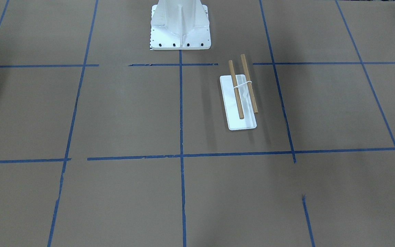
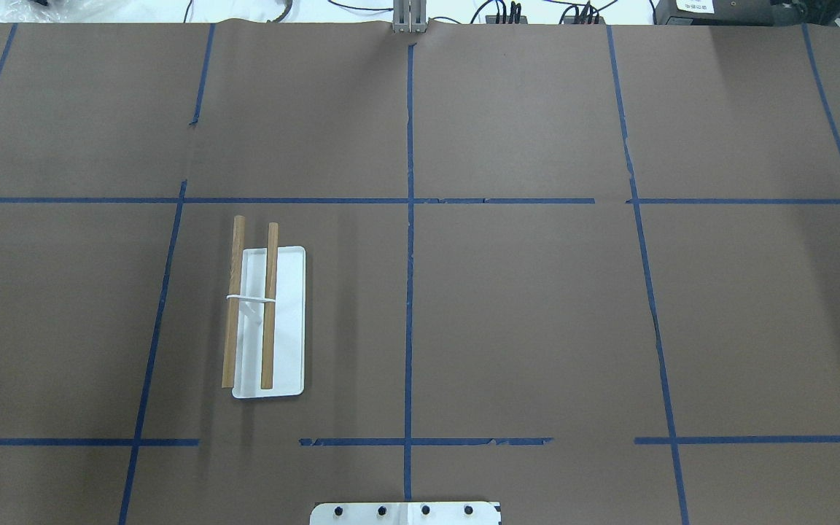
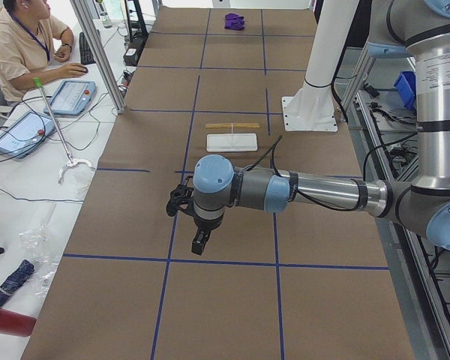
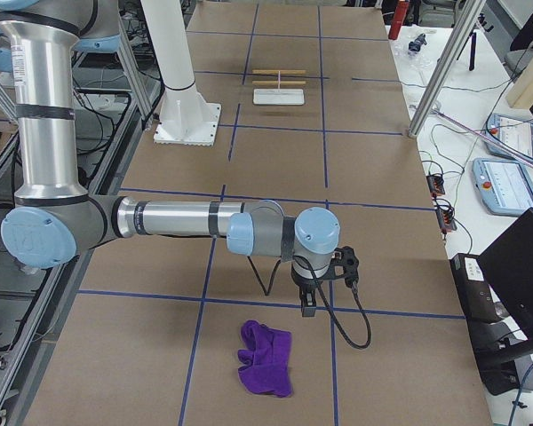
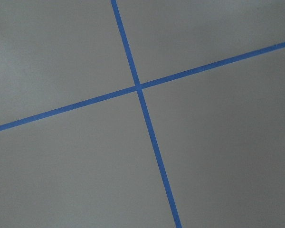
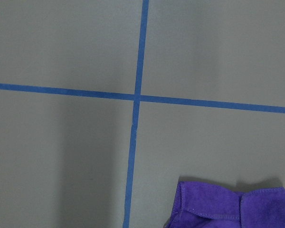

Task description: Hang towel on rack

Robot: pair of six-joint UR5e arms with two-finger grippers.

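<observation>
The rack (image 1: 233, 111) is a small white tray with two wooden rods (image 1: 235, 90) joined by a white band; it stands on the brown table, and also shows in the overhead view (image 2: 289, 321). The purple towel (image 4: 266, 357) lies crumpled near the table's end on my right side, and its edge shows in the right wrist view (image 6: 232, 206). My right gripper (image 4: 308, 306) hangs well above the table, a little beyond the towel. My left gripper (image 3: 200, 244) hovers over the table far from the rack (image 3: 232, 139). I cannot tell whether either gripper is open or shut.
The large white bolted pedestal (image 1: 180, 27) stands at the robot's side of the table. Blue tape lines (image 2: 410, 255) cross the brown cover. An operator (image 3: 22, 45) sits at a side desk with tablets. Aluminium posts (image 4: 444, 67) stand along the table's edge.
</observation>
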